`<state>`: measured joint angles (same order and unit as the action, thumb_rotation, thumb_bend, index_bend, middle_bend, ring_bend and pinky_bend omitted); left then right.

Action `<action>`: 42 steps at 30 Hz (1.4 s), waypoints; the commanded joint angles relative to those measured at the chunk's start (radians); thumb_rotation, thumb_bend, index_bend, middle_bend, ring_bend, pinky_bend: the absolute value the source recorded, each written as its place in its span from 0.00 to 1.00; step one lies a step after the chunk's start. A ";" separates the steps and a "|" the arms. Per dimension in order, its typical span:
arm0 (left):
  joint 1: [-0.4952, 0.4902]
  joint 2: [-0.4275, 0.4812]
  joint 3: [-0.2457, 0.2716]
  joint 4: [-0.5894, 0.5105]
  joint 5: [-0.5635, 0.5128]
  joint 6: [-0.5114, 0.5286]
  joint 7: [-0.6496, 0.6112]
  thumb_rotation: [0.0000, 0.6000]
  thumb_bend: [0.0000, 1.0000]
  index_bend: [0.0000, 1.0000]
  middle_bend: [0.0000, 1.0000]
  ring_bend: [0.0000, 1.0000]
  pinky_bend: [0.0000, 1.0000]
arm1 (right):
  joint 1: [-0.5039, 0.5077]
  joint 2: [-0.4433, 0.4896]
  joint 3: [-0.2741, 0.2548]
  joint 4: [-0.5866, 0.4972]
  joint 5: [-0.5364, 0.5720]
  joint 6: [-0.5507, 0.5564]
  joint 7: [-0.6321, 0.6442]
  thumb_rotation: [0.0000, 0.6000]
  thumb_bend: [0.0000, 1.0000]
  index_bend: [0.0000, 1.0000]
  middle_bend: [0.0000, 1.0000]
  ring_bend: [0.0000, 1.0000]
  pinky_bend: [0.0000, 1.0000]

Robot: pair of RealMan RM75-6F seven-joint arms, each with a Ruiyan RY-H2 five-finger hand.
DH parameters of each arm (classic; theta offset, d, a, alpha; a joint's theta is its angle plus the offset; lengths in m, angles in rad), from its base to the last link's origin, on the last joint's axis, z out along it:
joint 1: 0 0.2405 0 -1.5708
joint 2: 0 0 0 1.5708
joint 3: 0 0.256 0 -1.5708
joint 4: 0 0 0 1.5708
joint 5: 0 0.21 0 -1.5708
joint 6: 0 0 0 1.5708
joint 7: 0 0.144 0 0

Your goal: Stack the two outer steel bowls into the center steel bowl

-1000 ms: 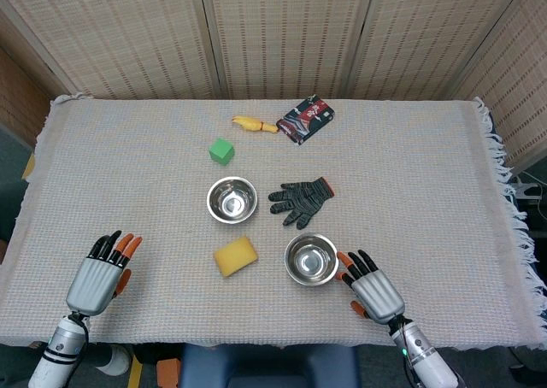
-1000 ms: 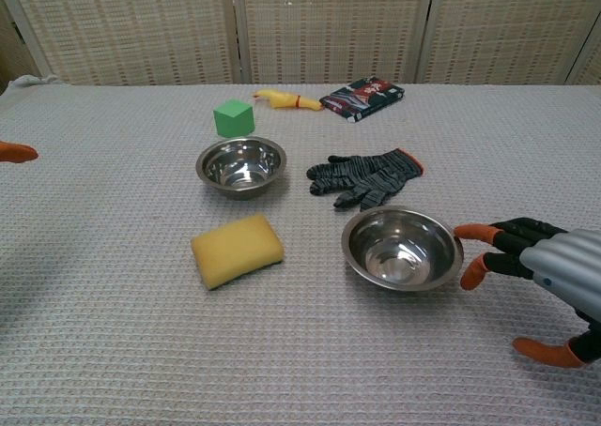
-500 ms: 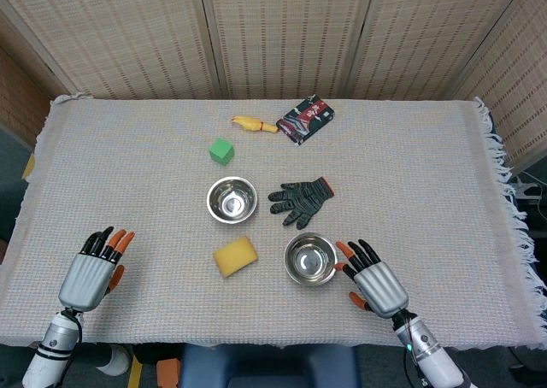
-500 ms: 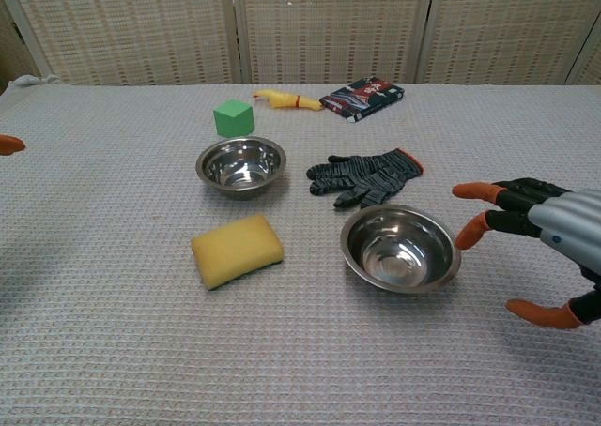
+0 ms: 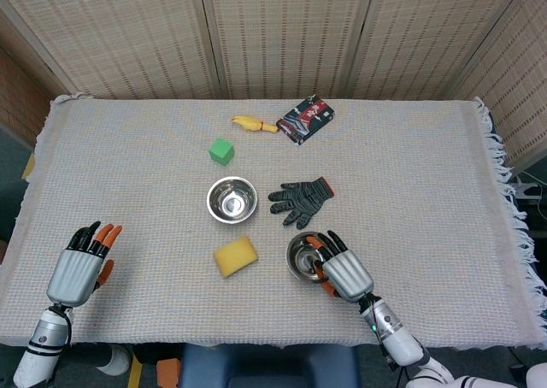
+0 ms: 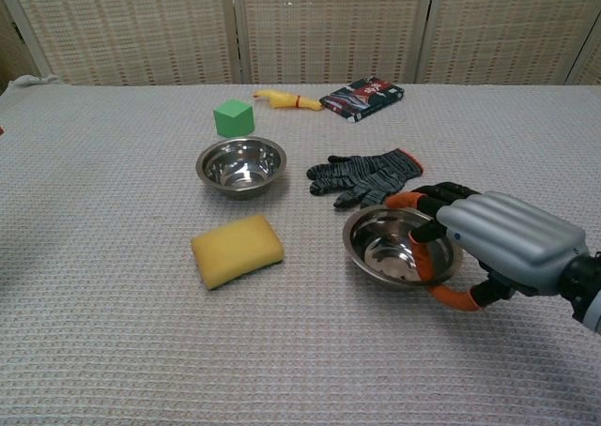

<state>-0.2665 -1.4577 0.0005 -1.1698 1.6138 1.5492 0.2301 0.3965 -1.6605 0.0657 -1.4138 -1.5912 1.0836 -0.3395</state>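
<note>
Two steel bowls show. The far one (image 5: 232, 199) (image 6: 241, 163) stands alone mid-table. The near one (image 5: 301, 253) (image 6: 387, 248) sits right of a yellow sponge. My right hand (image 5: 342, 273) (image 6: 502, 238) covers that near bowl's right rim: its fingers (image 6: 427, 255) hook over the rim into the bowl and the thumb lies against the outside below, gripping it. My left hand (image 5: 79, 268) hovers at the table's near left, fingers apart, holding nothing, far from both bowls.
A yellow sponge (image 5: 235, 256) (image 6: 237, 249) lies between the bowls to the left. A dark glove (image 5: 299, 196) (image 6: 371, 177) lies just beyond the near bowl. A green cube (image 5: 221, 151), a yellow toy (image 5: 254, 125) and a red-black packet (image 5: 305, 119) sit further back.
My right hand moved left from beside the near bowl onto its right rim and closed its fingers over it. My left hand moved slightly to the left.
</note>
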 commanded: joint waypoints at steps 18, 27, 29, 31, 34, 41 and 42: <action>0.024 0.087 -0.042 0.029 -0.017 0.036 -0.089 1.00 0.42 0.10 0.16 0.11 0.22 | 0.351 -0.221 0.338 0.091 0.293 -0.133 -0.239 1.00 0.48 0.69 0.14 0.00 0.00; 0.045 0.158 -0.054 -0.003 -0.033 0.051 -0.116 1.00 0.41 0.10 0.16 0.11 0.22 | 0.574 -0.475 0.407 0.467 0.346 -0.164 -0.160 1.00 0.48 0.66 0.14 0.00 0.00; 0.048 0.168 -0.057 -0.012 -0.038 0.048 -0.121 1.00 0.41 0.10 0.16 0.11 0.22 | 0.604 -0.512 0.409 0.531 0.354 -0.177 -0.124 1.00 0.48 0.59 0.14 0.00 0.00; 0.050 0.174 -0.059 -0.020 -0.042 0.046 -0.122 1.00 0.41 0.10 0.16 0.11 0.22 | 0.628 -0.539 0.406 0.588 0.347 -0.178 -0.086 1.00 0.48 0.47 0.14 0.00 0.00; 0.050 0.181 -0.064 -0.033 -0.048 0.040 -0.118 1.00 0.42 0.10 0.16 0.11 0.22 | 0.660 -0.576 0.406 0.667 0.347 -0.188 -0.027 1.00 0.48 0.31 0.14 0.00 0.00; 0.055 0.188 -0.064 -0.062 -0.044 0.040 -0.096 1.00 0.42 0.10 0.16 0.11 0.22 | 0.616 -0.496 0.346 0.564 0.333 -0.169 -0.049 1.00 0.28 0.00 0.04 0.00 0.00; 0.057 0.191 -0.061 -0.069 -0.041 0.042 -0.096 1.00 0.42 0.10 0.16 0.11 0.22 | 0.589 -0.461 0.329 0.505 0.332 -0.154 -0.077 1.00 0.25 0.00 0.03 0.00 0.00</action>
<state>-0.2118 -1.2701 -0.0634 -1.2328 1.5694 1.5891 0.1322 1.0448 -2.2000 0.4372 -0.7830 -1.2534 0.9022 -0.3561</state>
